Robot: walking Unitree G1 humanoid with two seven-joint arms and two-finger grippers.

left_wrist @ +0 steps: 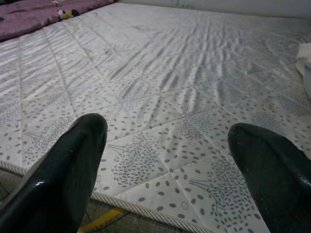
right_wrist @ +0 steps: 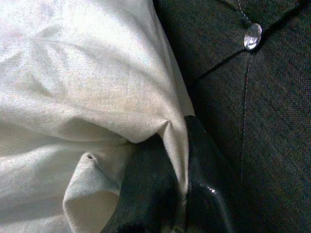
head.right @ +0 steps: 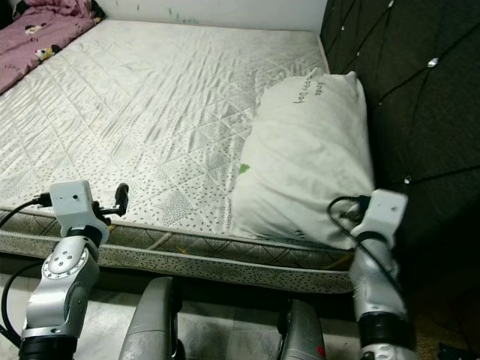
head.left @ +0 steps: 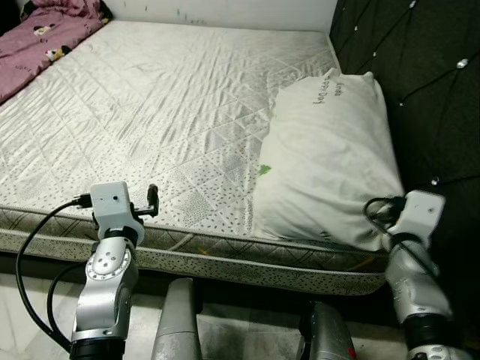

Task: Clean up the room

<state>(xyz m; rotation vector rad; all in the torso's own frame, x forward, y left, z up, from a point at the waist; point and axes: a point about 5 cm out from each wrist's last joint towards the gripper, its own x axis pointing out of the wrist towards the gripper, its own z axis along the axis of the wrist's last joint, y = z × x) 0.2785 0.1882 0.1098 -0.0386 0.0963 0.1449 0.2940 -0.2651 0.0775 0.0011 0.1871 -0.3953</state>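
in the left eye view a bed [head.left: 165, 112] with a quilted white mattress cover ran away from the robot, and a white pillow [head.left: 326, 157] lay at its right side, against a dark tufted headboard [head.left: 427, 82]. a purple blanket [head.left: 37, 41] was bunched at the far left corner. the left end effector [head.left: 152, 199] hovered just over the near edge of the mattress, its black tips barely visible past the wrist block. the right end effector [head.left: 379, 214] sat at the pillow's near right corner, touching the fabric.

the right eye view showed the same layout: the pillow near the mattress's front edge, its long side beside the headboard, and dark lettering near its far end.

in the left wrist view the left end effector's two black fingers [left_wrist: 63, 174] stood wide apart, released, with nothing between them; the patterned mattress lay beyond, and the pillow's edge showed at one side.

in the right wrist view the right end effector's fingers [right_wrist: 204, 194] were clenched on a fold of the pillow's white cloth, pinched between them. the headboard, with a shiny button [right_wrist: 252, 36], was just beside the grasp.
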